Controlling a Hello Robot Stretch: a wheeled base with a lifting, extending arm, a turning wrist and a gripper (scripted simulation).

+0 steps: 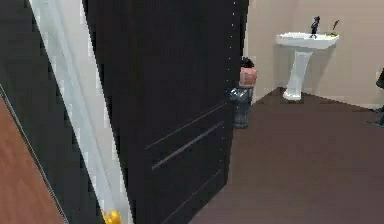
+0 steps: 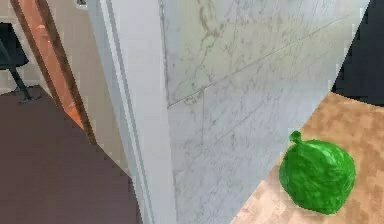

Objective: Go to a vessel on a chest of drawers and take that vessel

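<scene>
early stage, by my judgement: robot faces dark door (image 1: 170,100), pedestal sink (image 1: 298,55) beyond. green bag (image 2: 318,175) lies on wood floor (image 2: 352,118). where vessel, chest of drawers stand: cannot tell. gripper state: cannot tell. finding, approach, grasp all left.

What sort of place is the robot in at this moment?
Probably the doorway of a bathroom in a house: past a dark door, a white pedestal sink stands against the far wall. To the side, a green tied bag lies on a wooden floor.
</scene>
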